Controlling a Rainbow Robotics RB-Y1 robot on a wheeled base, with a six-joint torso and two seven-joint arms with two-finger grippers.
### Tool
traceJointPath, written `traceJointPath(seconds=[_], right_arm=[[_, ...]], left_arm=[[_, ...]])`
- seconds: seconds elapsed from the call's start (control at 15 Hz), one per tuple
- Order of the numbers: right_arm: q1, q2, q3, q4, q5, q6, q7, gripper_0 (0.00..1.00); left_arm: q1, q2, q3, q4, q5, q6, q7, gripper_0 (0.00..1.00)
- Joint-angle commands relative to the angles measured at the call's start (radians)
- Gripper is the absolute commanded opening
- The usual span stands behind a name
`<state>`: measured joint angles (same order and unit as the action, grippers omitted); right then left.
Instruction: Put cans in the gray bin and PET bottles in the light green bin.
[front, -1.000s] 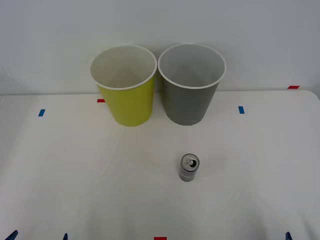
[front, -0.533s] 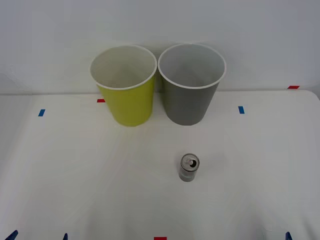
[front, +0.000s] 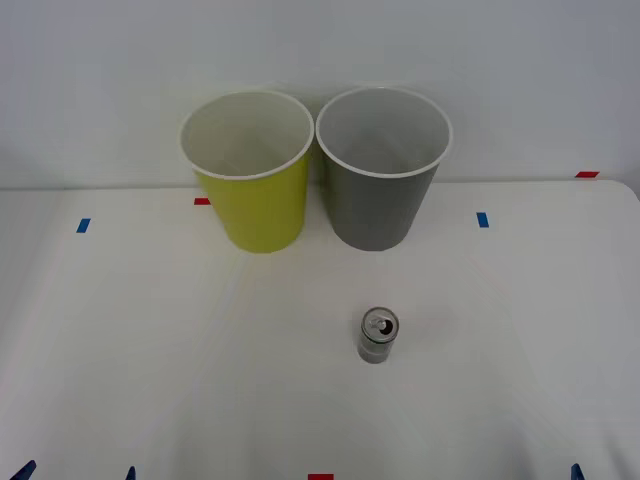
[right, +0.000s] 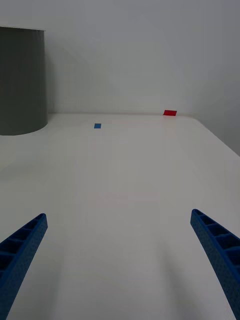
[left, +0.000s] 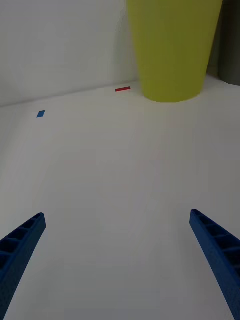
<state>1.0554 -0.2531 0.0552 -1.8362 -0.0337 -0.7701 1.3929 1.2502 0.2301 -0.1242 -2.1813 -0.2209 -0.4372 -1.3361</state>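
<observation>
The right tool (right: 120, 265) is spread wide, its two blue ribbed fingers (right: 220, 255) at the two lower corners of the right wrist view, with bare bench (right: 130, 190) between them and nothing gripped. It sits low over the bench at the near right. The left tool (left: 117, 262) is likewise spread wide, blue fingers (left: 217, 255) well apart and holding nothing, low over the near left of the bench.

Ahead of the right tool, the lower wall of the gray bin (right: 21, 80) stands on the bench, with a blue tape mark (right: 97, 126) and a red tape mark (right: 170, 113) farther out toward the back edge. Ahead of the left tool stands the light green bin (left: 172, 47), with a red tape strip (left: 122, 89) just beside its base and a blue tape mark (left: 40, 114) off to one side.

In the front view, the can (front: 378, 335) stands upright on the white bench, pull-tab top facing up, nearer than the two bins and roughly in line with the gray bin. It is apart from both tools. The two bins stand side by side at the back of the bench, rims nearly touching: light green on the left, gray on the right. Both are upright with pale interiors; no contents are visible in them.
</observation>
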Motion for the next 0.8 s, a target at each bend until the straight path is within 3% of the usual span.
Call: traceJointPath(seconds=[0.07, 0.33, 0.47, 0.67, 0.8], right_arm=[[0.000, 0.000, 0.000, 0.000, 0.000, 0.000, 0.000, 1.00], [-0.035, 0.014, 0.038, 0.046, -0.051, -0.049, 0.009, 1.00], [-0.035, -0.037, 0.107, 0.046, -0.118, -0.067, 0.038, 1.00], [-0.057, -0.106, 0.192, 0.046, -0.161, -0.089, 0.219, 1.00], [-0.101, -0.135, 0.241, 0.046, -0.167, -0.089, 0.252, 1.00]], left_arm=[[0.000, 0.000, 0.000, 0.000, 0.000, 0.000, 0.000, 1.00], [0.000, 0.000, 0.000, 0.000, 0.000, 0.000, 0.000, 1.00], [0.000, 0.000, 0.000, 0.000, 0.000, 0.000, 0.000, 1.00], [0.000, 0.000, 0.000, 0.000, 0.000, 0.000, 0.000, 1.00], [0.000, 0.000, 0.000, 0.000, 0.000, 0.000, 0.000, 1.00]])
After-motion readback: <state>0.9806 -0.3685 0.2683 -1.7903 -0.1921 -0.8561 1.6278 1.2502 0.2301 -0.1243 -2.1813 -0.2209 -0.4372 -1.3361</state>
